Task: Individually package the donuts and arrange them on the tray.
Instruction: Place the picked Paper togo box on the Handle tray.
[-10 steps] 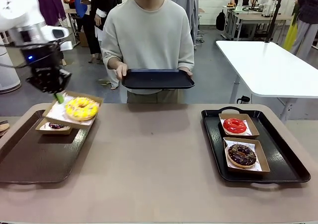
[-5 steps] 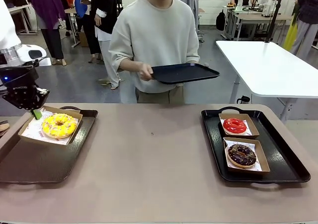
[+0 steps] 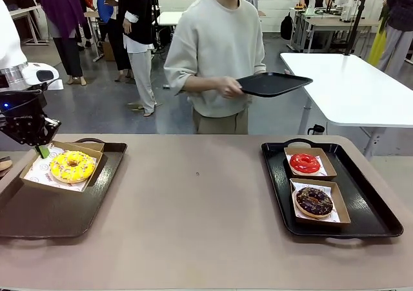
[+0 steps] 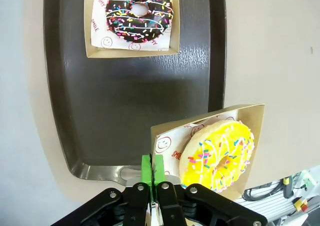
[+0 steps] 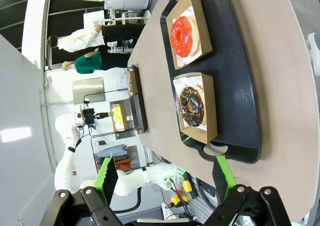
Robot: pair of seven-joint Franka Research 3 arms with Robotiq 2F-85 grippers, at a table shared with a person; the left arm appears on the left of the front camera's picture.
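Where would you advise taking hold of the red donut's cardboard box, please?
By a side wall of the box, coming down from above: the upright rim is thin enough to pinch, and the donut covers most of the floor. The left pincer holds the yellow donut's box that way.

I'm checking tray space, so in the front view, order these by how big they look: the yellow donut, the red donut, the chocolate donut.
1. Yellow donut, largest.
2. Chocolate donut.
3. Red donut, smallest, though it sits farther from the camera, so the two on the right tray may really match.
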